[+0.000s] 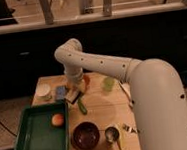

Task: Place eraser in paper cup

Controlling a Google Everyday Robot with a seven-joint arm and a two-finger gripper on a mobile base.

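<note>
My gripper [74, 91] hangs down from the white arm over the table's back left part. It is shut on the eraser [72, 97], a small block with a dark top and a pale base that sits tilted at the fingertips, well above the tabletop. The paper cup [43, 91], short and white, stands upright to the left of the gripper near the table's left edge. A flat blue block [61, 92] lies between the cup and the eraser.
A green tray [29, 146] with an orange fruit [57, 119] fills the front left. A dark bowl [85, 135] and a metal cup [111, 134] stand at the front. A light-green cup [108, 83] stands right of the gripper, and a green vegetable [82, 107] lies just below it.
</note>
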